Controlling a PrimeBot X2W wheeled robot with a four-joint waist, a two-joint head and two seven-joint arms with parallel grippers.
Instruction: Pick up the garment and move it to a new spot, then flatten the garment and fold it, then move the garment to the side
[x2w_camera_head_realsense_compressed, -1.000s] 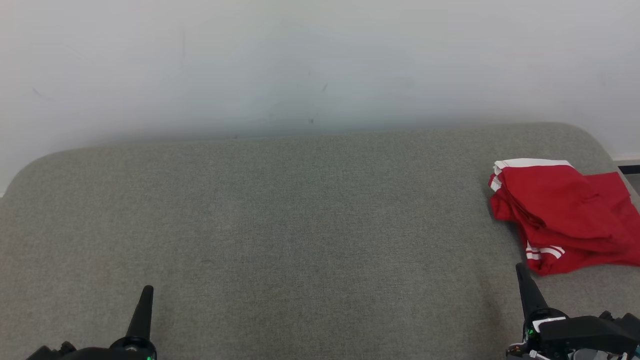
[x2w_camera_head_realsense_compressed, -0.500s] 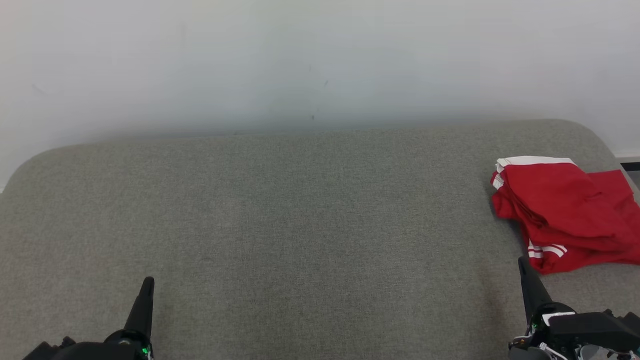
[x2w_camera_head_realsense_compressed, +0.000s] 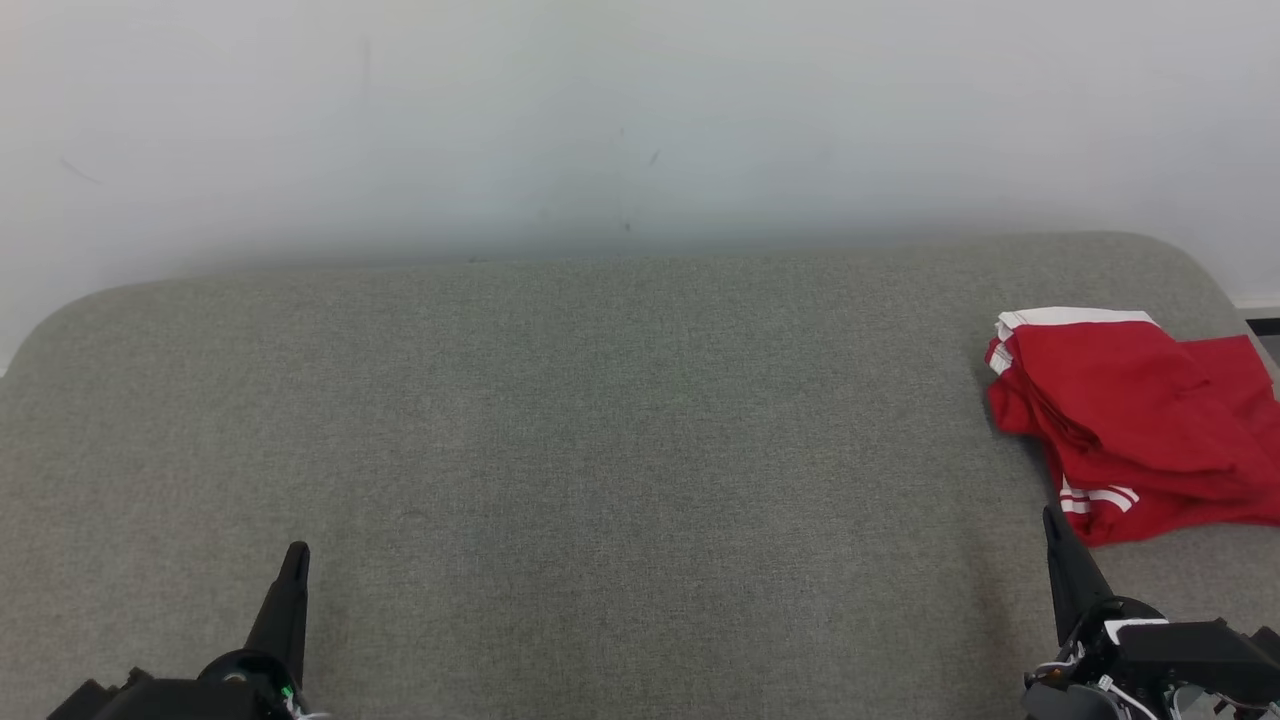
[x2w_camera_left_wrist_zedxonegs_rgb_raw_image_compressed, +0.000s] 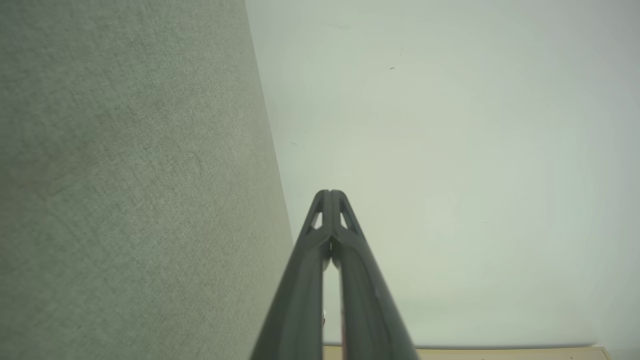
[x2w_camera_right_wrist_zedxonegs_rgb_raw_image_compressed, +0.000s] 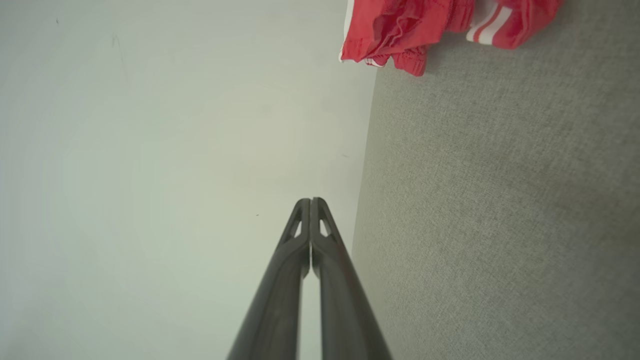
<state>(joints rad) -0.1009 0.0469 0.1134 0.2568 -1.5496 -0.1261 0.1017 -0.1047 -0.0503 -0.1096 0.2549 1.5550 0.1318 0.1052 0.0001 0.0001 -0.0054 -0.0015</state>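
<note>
I judge task nearly done | garment (x2w_camera_head_realsense_compressed: 1130, 425) lies loosely folded at right end of cushion (x2w_camera_head_realsense_compressed: 600, 420) | left gripper (x2w_camera_head_realsense_compressed: 297, 552) and right gripper (x2w_camera_head_realsense_compressed: 1050, 516) at cushion front: fingers pressed together, empty

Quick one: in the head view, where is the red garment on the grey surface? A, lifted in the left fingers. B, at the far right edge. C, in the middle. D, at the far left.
B: the red garment lies bunched at the right edge of the grey surface, just ahead of the right gripper, whose fingers are shut and hold nothing.
</note>
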